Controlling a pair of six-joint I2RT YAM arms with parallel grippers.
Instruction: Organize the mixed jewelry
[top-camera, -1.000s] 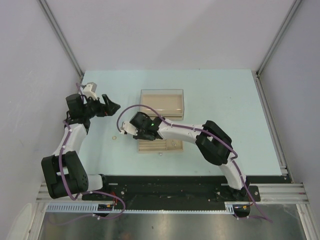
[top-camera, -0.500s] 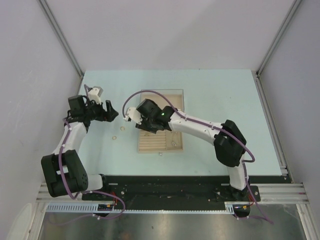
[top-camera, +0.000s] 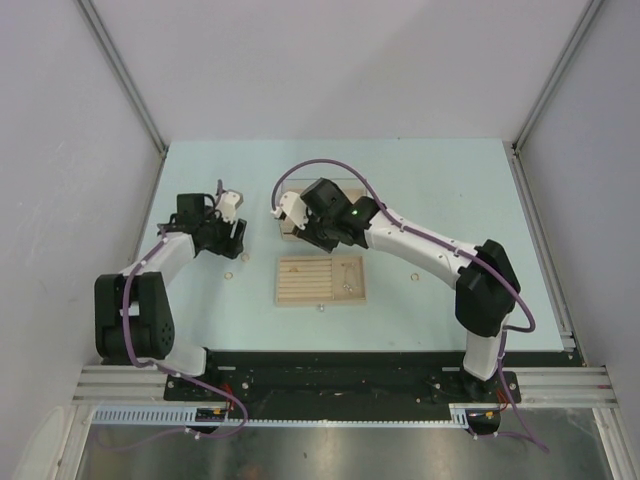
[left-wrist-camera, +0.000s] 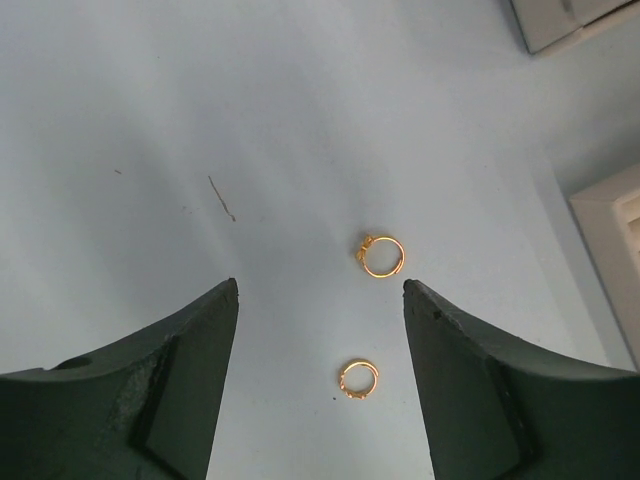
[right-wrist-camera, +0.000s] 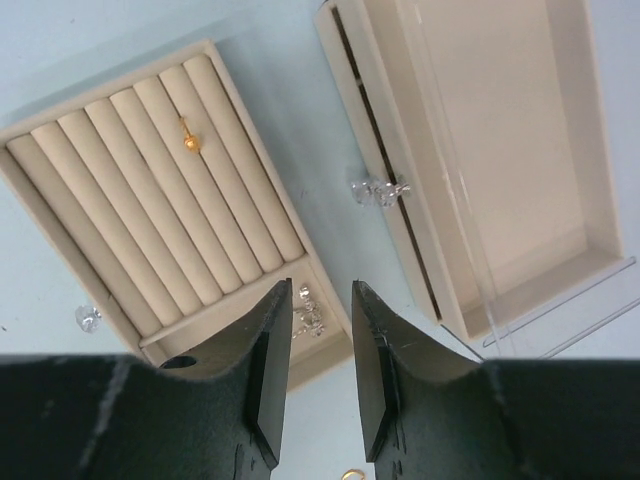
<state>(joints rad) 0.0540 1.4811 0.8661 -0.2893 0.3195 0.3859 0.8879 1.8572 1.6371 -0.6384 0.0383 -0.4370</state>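
**Two loose rings under an open gripper, little room for error**

The pale table (top-camera: 440, 200) carries a beige box (right-wrist-camera: 500, 130) with a clear lid at the far side and, nearer the arms, a slotted tray (top-camera: 320, 280). The right arm reaches over the box. The right gripper (right-wrist-camera: 320, 290) hangs above the gap between box and tray, its jaws only narrowly parted and grasping nothing. The left gripper (left-wrist-camera: 320, 290) hangs to the left of the tray, spread wide and empty.

Some of the mixed jewelry is already stowed. A small gold piece (right-wrist-camera: 188, 140) sits in one of the tray's slots, and silvery pieces (right-wrist-camera: 310, 310) lie in the tray's end compartment. Three gold rings are still loose on the table, two of them framed between the left fingers in the wrist view. The upper ring (left-wrist-camera: 383, 256) lies close to the lower ring (left-wrist-camera: 358, 379), but they do not touch.

The likely next move is a pinch on one of these rings, and that is where trouble could start:

- The rings lie flat and thin. Fingers that come down slightly off could skid a ring across the smooth table or flick it away.
- The two rings are close together, so a wide grasp may nudge the second one or trap both.
- A carry to the tray passes close to the right arm, so the two arms could bump and shift the tray.
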